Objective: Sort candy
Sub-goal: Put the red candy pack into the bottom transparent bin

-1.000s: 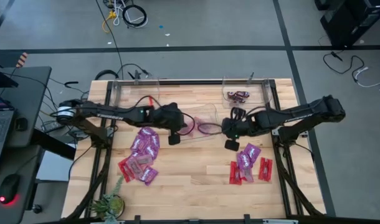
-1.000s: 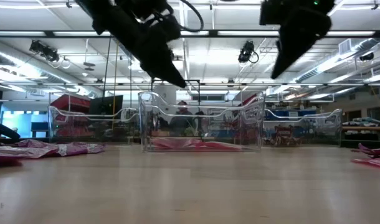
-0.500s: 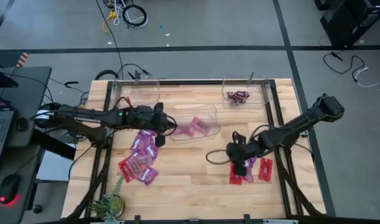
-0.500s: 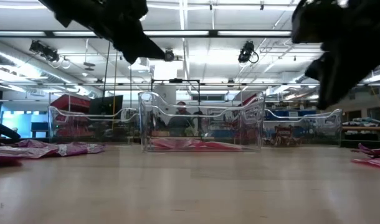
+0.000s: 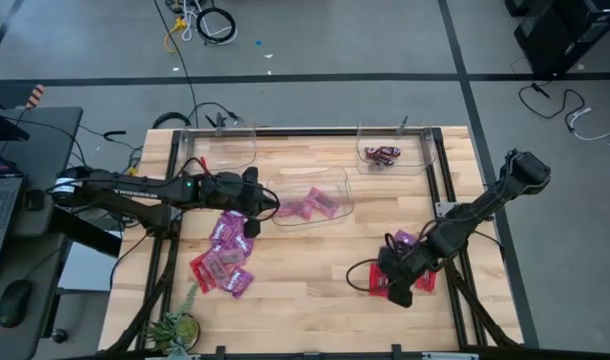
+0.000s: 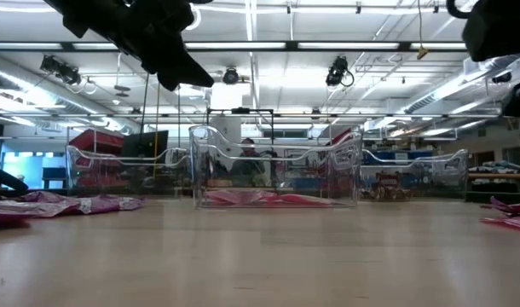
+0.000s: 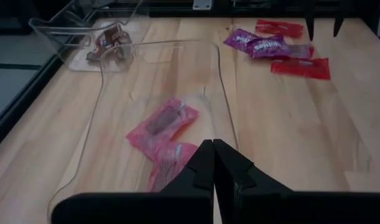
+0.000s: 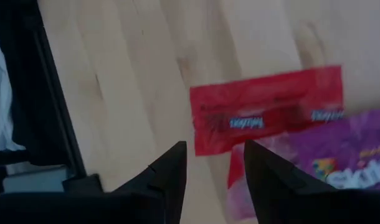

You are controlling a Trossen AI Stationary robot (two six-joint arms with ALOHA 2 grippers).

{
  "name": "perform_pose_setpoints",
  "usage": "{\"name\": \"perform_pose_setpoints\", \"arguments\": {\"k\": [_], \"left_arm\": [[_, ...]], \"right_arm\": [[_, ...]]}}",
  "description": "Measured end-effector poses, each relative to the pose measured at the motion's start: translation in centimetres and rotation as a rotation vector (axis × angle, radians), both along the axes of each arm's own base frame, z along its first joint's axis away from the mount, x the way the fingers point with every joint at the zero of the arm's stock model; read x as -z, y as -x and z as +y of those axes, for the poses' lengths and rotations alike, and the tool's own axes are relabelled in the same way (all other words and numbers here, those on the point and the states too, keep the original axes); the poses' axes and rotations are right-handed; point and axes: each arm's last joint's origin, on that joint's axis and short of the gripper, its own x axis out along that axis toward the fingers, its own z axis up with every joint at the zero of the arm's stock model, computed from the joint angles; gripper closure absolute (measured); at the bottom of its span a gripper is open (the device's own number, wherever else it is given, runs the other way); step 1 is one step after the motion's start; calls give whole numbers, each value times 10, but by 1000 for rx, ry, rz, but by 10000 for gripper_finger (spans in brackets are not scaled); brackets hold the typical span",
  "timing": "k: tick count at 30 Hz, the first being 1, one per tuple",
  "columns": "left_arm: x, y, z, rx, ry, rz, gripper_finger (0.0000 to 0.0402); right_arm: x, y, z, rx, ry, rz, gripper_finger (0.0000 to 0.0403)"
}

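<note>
Wooden table (image 5: 305, 270), pale planks, framed by a dark metal edge; the widest bare stretch lies at its middle front, between the two candy heaps.

Left heap (image 5: 223, 255): purple and red packets, flat and shiny, on the left half, near the front edge.

Right heap (image 5: 410, 268): red packets with purple ones, near the right edge. Right wrist view shows a red packet (image 8: 265, 115) with small white lettering too blurred to read, lying just beside a purple packet (image 8: 339, 162) whose large white letters may begin "Skitt".

Centre bin (image 5: 310, 198), clear plastic: holds pink-magenta packets (image 7: 162, 124), print not legible.

Back right bin (image 5: 393, 150), clear: holds a few dark maroon packets (image 5: 382, 154).

Back left bin (image 5: 221, 146), clear: looks empty.

Left gripper (image 7: 213, 163): fingers pressed together, holding nothing, over the left rim of the centre bin.

Right gripper (image 8: 212, 163): fingers spread a little, nothing between them, directly above the red packet at the right heap's front edge.
</note>
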Motion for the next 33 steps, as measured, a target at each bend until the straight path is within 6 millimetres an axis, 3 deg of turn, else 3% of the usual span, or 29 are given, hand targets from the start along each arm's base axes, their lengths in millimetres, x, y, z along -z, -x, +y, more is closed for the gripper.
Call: {"name": "perform_pose_setpoints", "arguments": {"k": [4,18,22,27,33], "left_arm": [[1,1,0,2,-4,17,399],[3,1,0,14,-25,37,397],[3,1,0,5,-26,37,397],[3,2,0,-1,-27,39,397],[3,2,0,-1,-26,39,396]], "right_arm": [[5,4,8,31,-4,39,259],[54,-1,27,-9,96,217,267],[55,0,26,-39,118,220,304],[51,3,23,-75,139,210,391],[43,-3,19,-96,193,202,401]]}}
